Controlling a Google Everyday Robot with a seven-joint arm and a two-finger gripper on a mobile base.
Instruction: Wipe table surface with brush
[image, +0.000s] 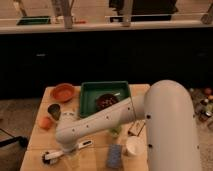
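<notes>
White-handled brush (84, 145) lies left-right on the wooden table surface (36, 144), bristle head left; gripper (64, 148) sits directly over its mid-handle, closure cannot be told.

The tray (89, 93) sits at the back of the worktop (39, 146), bowl (63, 92) left of it. The brush (85, 145) lies front left beside the hand (59, 152), sponge (114, 156) to its right

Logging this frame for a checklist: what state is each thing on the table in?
Brush: down on the table, front left; whether gripped is unclear.
Pincer: down at the brush.
Tray: flat, holding a dark bowl.
Orange bowl: upright.
White cup: upright.
Sponge: lying flat.
</notes>
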